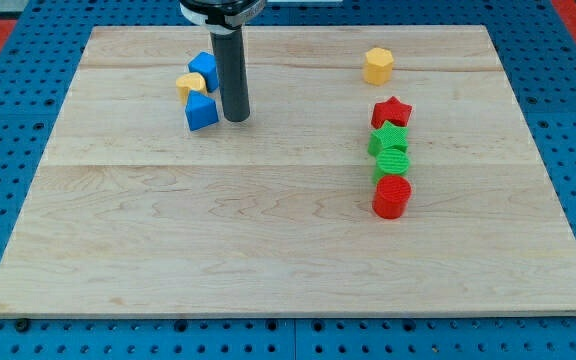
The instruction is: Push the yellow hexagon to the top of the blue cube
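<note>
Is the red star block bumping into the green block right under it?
Touching. The camera view shows the red star block sitting right against the green block below it, edges meeting with no wooden board visible between them.

A pale wooden tabletop (268, 240) carries the blocks. Near the view's top left, a blue cube (204, 69), a small yellow block (190, 83) and a blue wedge-like block (201, 111) cluster together. A yellow hexagon (377, 65) sits alone toward the top right. Below it run a red star (392, 111), two green blocks (388, 140) (392, 163) and a red cylinder (391, 196), touching in a column.
</note>
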You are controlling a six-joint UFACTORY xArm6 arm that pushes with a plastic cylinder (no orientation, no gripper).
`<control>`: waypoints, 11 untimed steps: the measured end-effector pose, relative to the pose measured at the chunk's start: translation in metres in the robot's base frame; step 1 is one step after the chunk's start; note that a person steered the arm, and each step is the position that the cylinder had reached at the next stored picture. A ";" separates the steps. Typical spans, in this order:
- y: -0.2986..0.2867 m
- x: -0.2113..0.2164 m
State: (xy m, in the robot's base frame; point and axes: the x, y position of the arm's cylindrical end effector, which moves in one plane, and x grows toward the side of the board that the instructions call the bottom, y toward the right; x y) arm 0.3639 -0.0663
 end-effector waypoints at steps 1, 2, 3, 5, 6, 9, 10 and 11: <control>-0.013 -0.005; -0.022 -0.005; -0.025 -0.005; 0.054 -0.004; 0.134 -0.008; 0.227 -0.053; 0.213 -0.077; 0.198 -0.083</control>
State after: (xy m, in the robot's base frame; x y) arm 0.2806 0.1319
